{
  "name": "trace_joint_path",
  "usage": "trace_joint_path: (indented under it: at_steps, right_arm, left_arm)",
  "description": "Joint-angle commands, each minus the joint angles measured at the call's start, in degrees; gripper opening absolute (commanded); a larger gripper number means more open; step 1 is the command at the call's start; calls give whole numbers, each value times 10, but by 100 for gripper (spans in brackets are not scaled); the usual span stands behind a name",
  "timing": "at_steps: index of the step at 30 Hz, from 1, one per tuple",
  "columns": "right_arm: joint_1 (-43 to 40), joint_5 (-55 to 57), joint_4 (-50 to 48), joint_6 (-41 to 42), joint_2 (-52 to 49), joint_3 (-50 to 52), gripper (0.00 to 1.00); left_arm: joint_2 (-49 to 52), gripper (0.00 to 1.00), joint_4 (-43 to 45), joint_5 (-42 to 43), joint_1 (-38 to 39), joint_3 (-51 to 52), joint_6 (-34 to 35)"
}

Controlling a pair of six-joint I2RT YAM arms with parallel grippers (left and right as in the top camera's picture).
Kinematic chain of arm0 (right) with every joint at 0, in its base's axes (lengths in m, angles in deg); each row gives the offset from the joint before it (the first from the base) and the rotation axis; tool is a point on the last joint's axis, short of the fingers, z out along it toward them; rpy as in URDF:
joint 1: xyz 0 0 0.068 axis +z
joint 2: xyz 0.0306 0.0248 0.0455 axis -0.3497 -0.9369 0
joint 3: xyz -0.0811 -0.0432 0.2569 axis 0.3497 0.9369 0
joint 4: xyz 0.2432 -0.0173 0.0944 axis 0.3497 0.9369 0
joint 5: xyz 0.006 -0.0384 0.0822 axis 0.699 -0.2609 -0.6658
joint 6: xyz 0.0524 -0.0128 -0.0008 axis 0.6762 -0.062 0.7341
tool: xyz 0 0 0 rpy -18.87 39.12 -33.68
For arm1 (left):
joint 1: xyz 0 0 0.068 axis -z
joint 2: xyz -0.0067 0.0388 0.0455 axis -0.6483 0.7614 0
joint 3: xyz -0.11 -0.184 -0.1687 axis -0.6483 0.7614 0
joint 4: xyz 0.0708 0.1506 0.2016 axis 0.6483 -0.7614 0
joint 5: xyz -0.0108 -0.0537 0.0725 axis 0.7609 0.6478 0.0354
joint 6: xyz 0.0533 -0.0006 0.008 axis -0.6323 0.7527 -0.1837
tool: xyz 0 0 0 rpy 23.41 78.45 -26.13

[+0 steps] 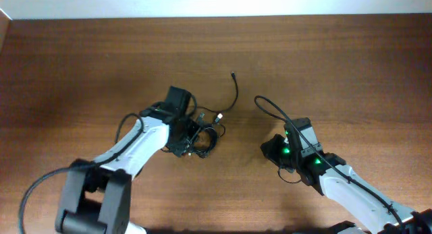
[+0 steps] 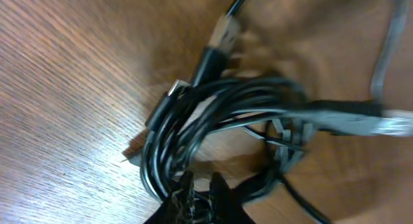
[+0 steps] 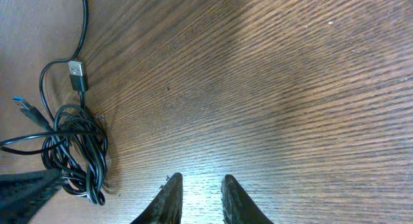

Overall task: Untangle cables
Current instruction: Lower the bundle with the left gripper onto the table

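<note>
Black cables (image 1: pixel 204 134) lie in tangled bundle near table (image 1: pixel 351 65) centre, one loose strand trailing to far side. Left gripper (image 1: pixel 183 141) sits at bundle's left edge, touching it. Left wrist view: fingertips (image 2: pixel 216 185) nearly together against coiled strands (image 2: pixel 213 114); blur hides whether strand is pinched, cannot tell. Silvery plug (image 3: pixel 76 74) and blue-tipped plug (image 3: pixel 22 106) stick out of bundle. Right gripper (image 3: pixel 201 185) hovers over bare wood, right of bundle and well apart from it, fingers slightly spread, nothing between.
</note>
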Motion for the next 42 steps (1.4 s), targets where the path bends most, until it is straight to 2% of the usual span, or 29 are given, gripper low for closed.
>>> trace_joint_path:
  at_steps: [1, 2, 4, 5, 6, 7, 8, 9, 11, 13, 14, 16, 18, 22, 25, 28, 33, 35, 36, 37, 38, 40, 42]
  right_arm:
    - [0, -1, 12, -9, 6, -3, 21]
    - [0, -1, 15, -9, 6, -3, 21]
    - [0, -1, 15, -9, 6, -3, 21]
    - [0, -1, 15, -9, 6, -3, 21]
    - [0, -1, 15, -9, 6, -3, 21]
    - [0, -1, 16, -12, 6, -3, 22]
    - [0, -1, 15, -17, 6, -3, 22]
    - [0, -1, 16, -17, 6, -3, 22]
    - [0, -1, 15, -19, 6, -3, 22]
    - [0, -1, 15, -19, 6, -3, 22]
    - [0, -1, 17, -19, 6, -3, 22]
    - [0, -1, 20, -19, 6, -3, 22]
    - [0, 0, 21, -19, 6, -3, 26]
    - [0, 1, 21, -23, 6, -3, 27]
    - [0, 1, 21, -23, 6, -3, 27]
    - [0, 1, 21, -23, 6, -3, 28]
    - [0, 1, 21, -24, 5, -3, 28]
    - [0, 1, 21, -33, 5, -3, 29]
    - [0, 1, 21, -37, 5, -3, 29]
    - [0, 3, 21, -38, 5, -3, 29]
    - [0, 6, 21, -38, 5, -3, 29]
    - [0, 5, 22, -38, 5, -3, 29]
    - [0, 6, 28, -38, 5, -3, 29]
  left_arm:
    - [19, 43, -21, -28, 9, 8, -1]
    - [19, 44, -25, -38, 9, 8, -3]
    - [19, 20, -39, -70, 8, 8, -3]
    - [19, 18, -48, -89, 8, 8, -3]
    - [19, 26, -62, -108, 8, 8, -8]
    - [19, 38, -71, -116, 8, 8, -9]
    - [19, 58, -77, -115, 8, 8, -18]
    - [19, 60, -78, -111, 9, 8, -30]
    - [19, 42, -79, -102, 10, 8, -33]
    - [19, 35, -82, -69, 10, 8, -34]
    - [19, 36, -86, -47, 10, 8, -35]
    - [19, 46, -93, -14, 7, 7, -38]
    - [19, 45, -118, 12, 0, -5, -38]
    - [8, 48, -179, 3, -10, -40, -39]
    - [-13, 56, -184, -12, -10, -55, -82]
    - [-26, 53, -200, -49, -9, -55, -95]
    - [-26, 46, -231, -62, -9, 0, 0]
    - [-26, 51, -220, -55, -9, 27, 32]
    - [-26, 59, -192, -52, -9, 42, 32]
    - [-26, 62, -174, -51, -9, 51, 32]
    - [-26, 57, -125, -46, -9, 74, 32]
    - [-26, 35, -79, -46, -9, 99, 32]
    - [-26, 17, -12, -44, -9, 141, 32]
